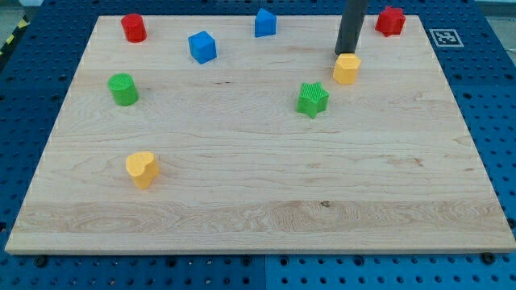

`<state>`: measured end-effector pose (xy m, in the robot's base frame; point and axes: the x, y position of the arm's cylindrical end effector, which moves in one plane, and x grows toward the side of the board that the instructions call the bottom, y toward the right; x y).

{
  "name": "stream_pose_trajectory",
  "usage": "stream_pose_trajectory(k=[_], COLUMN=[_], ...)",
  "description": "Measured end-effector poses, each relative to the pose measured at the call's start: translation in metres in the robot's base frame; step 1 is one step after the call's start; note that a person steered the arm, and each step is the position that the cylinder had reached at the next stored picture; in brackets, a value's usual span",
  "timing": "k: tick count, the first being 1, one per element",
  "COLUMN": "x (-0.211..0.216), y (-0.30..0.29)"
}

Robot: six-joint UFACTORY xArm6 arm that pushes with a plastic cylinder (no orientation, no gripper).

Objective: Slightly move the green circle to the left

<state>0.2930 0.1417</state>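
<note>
The green circle [123,89] stands at the left of the wooden board [258,193]. My tip [346,54] is at the view's upper right, just above the yellow hexagon block [347,69] and touching or nearly touching its top edge. The tip is far to the right of the green circle. A green star [312,99] lies below and left of the tip.
A red cylinder [133,27] stands at the top left, a blue cube [202,47] right of it, a blue triangular block [265,22] at the top middle, a red star-like block [391,21] at the top right, and a yellow heart [142,168] at the lower left.
</note>
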Motion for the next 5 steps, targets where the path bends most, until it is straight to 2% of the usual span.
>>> stream_pose_trajectory(k=[2, 5], x=[0.0, 0.026], y=[-0.019, -0.119])
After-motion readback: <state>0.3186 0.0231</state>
